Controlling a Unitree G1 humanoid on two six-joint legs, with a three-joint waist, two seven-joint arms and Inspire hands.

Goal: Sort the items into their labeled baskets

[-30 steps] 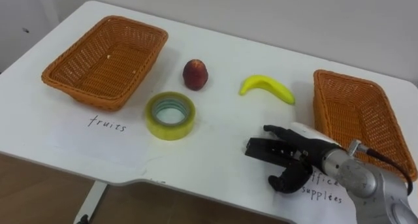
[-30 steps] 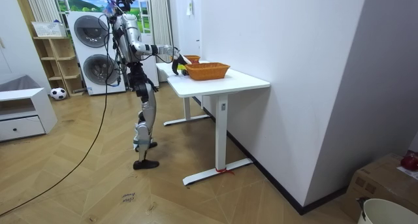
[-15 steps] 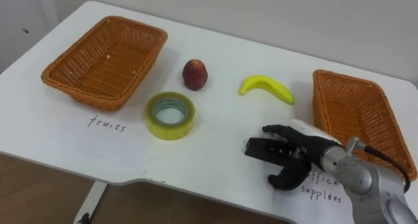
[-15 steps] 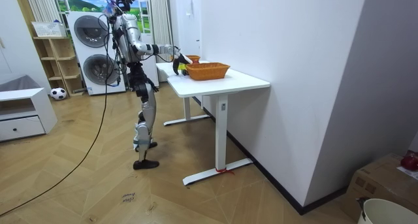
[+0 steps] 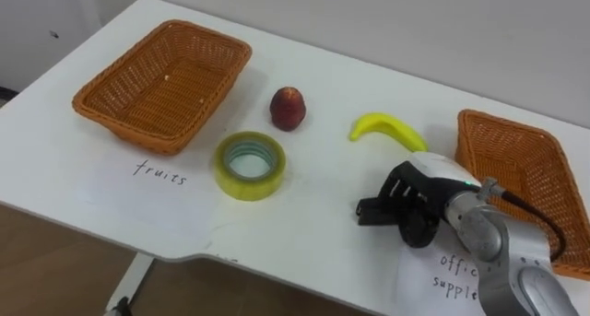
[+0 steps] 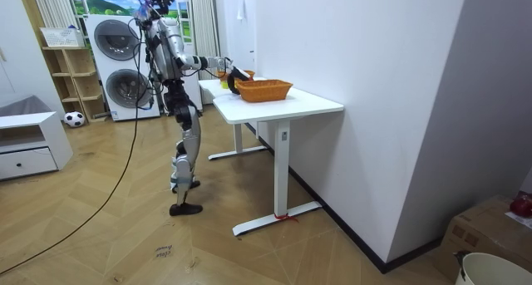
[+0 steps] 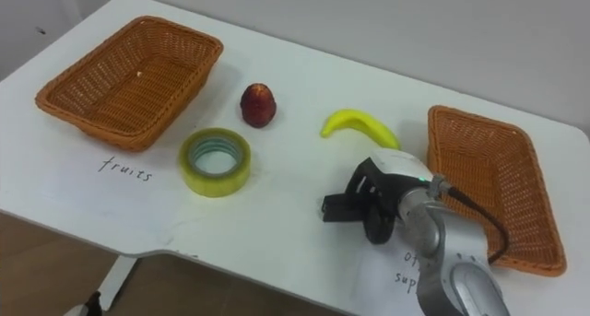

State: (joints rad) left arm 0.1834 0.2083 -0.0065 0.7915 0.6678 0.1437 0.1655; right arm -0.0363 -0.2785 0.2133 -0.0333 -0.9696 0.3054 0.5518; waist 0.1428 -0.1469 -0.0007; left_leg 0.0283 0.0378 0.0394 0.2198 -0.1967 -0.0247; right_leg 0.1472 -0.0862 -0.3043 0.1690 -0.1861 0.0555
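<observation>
A small black object (image 5: 371, 211) lies on the white table (image 5: 304, 233) near its front edge, and my right hand (image 5: 426, 192) has its fingers curled round it; one end sticks out to the left of the hand. A yellow banana (image 5: 387, 129) lies just beyond the hand. A red peach (image 5: 288, 108) and a yellow tape roll (image 5: 249, 165) sit at the middle. The fruits basket (image 5: 129, 127) stands at the left and the office supplies basket (image 5: 466, 150) at the right, both with nothing in them.
Handwritten paper labels lie before each basket: "fruits" (image 5: 159, 171) and the office supplies one (image 5: 456, 270). In the room view I stand at the long front side of the table (image 6: 283, 102), with washing machines (image 6: 116, 65) behind me.
My right hand's fingers have gone from stretched out over the black object to curled round it. The whole picture has shifted a little; the other things lie as before.
</observation>
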